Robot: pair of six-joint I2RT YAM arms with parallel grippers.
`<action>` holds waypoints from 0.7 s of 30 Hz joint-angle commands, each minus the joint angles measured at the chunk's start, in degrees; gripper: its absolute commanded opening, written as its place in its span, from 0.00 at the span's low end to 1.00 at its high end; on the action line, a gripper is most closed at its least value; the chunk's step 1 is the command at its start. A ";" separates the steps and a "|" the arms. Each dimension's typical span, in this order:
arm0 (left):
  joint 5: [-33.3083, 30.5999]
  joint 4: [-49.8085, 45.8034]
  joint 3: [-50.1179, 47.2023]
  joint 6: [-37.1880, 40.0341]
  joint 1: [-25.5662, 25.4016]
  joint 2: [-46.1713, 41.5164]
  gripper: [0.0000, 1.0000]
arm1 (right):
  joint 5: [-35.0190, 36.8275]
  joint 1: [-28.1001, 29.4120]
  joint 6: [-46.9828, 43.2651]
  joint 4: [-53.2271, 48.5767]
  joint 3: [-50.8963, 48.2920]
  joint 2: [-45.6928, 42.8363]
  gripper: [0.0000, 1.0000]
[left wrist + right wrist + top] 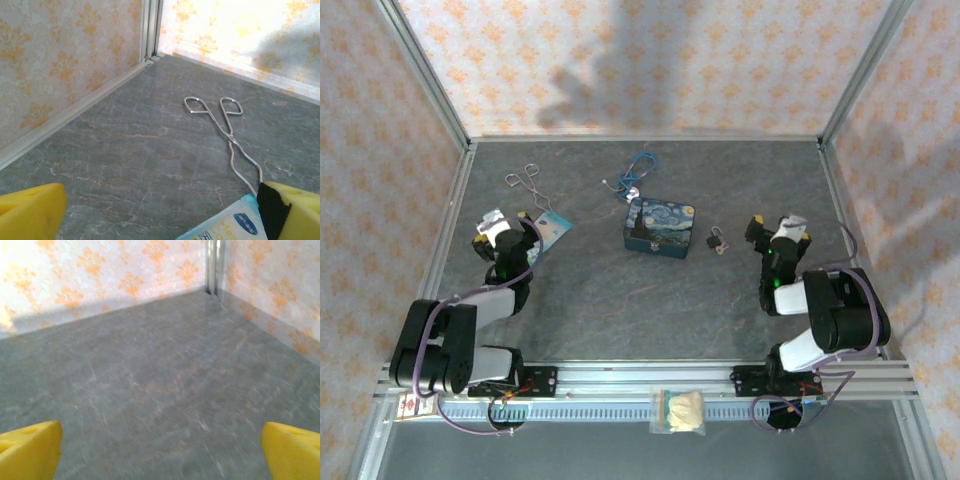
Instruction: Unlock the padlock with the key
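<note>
1. We've got a grey marbled table [620,310] with orange-patterned walls [650,60] around it.
2. The padlock [717,239] is tiny and dark with a silvery shackle, just beside the blue box [660,228].
3. Left gripper [160,212] and right gripper [160,450]: fingers wide, nothing held.

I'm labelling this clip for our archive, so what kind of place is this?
Most likely a robot test cell, not a home: a left arm and right arm bolted to an aluminium rail edging a grey tabletop, boxed in by wallpapered panels, with props like forceps and a painted box.
</note>
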 commanded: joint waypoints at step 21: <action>4.37 35.34 -7.22 11.09 -2.17 12.84 0.99 | -2.98 0.07 -0.02 5.67 -0.16 0.10 1.00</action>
